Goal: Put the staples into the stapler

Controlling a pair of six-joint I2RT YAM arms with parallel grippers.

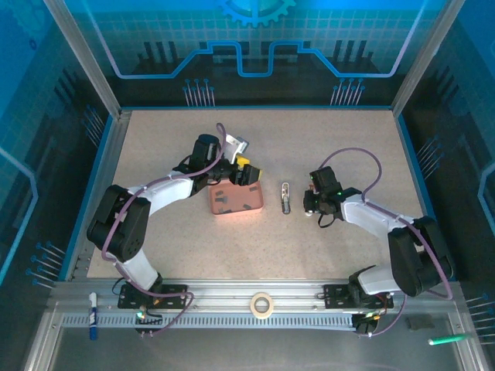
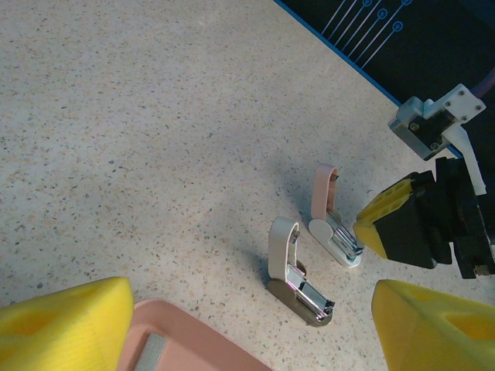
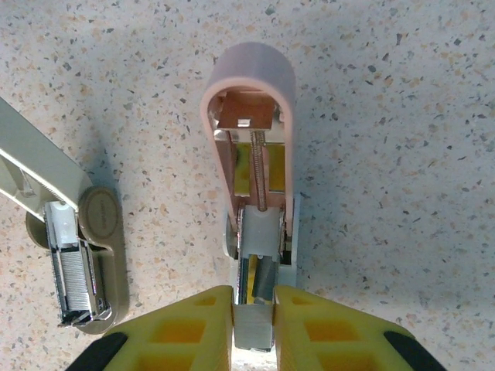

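Right gripper (image 3: 254,313) pinches grey staple strip at hinged-open pink plastic stapler (image 3: 249,93), right of pink rectangular tray (image 1: 236,207); left gripper (image 2: 253,309) gapes wide above tray's edge.

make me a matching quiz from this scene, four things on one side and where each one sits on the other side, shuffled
Things
1. pink stapler
2. beige stapler
3. pink tray
4. tape roll

Places
A. on the metal rail at the near edge of the table
B. open, under the right tool
C. below the open left tool
D. open on the table beside the other stapler, touched by no tool

Pairs: 1-B, 2-D, 3-C, 4-A
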